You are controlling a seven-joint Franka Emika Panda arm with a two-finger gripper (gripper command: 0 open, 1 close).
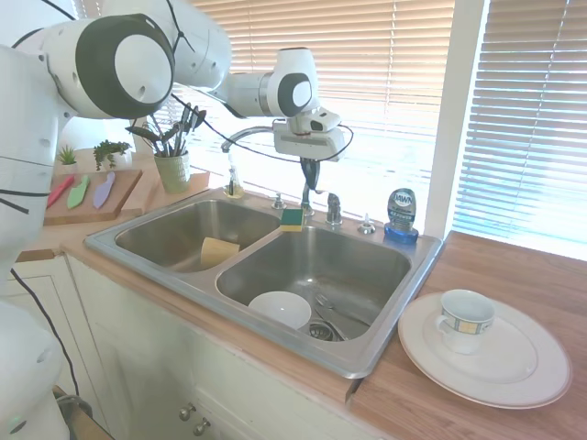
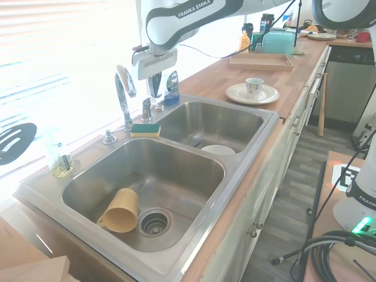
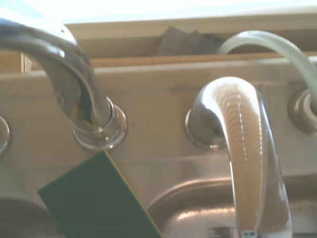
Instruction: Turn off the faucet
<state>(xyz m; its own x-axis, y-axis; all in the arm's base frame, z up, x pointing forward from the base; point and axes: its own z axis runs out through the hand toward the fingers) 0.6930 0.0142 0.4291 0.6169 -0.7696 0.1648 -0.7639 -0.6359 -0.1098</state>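
The faucet's arched chrome spout [image 1: 240, 136] [image 2: 123, 94] rises from the sink's back ledge and reaches over the left basin. A thin pale streak below its tip is the top of a clear soap bottle, not running water. The short upright lever handle [image 1: 334, 209] [image 2: 146, 108] stands just beside the spout's base. My gripper [image 1: 312, 174] [image 2: 154, 86] hangs point-down just above the ledge, between the spout base and the handle and slightly above the handle's top, with nothing held. In the wrist view the spout base [image 3: 96, 126] and the handle [image 3: 247, 148] fill the picture from close by.
A green and yellow sponge [image 1: 293, 219] [image 2: 145, 129] [image 3: 94, 203] lies on the ledge by the spout base. A blue dish-soap bottle [image 1: 402, 215] and a small sprayer knob [image 1: 367, 225] stand beyond the handle. The basins hold a tan cup [image 2: 120, 208] and a white bowl [image 1: 280, 309].
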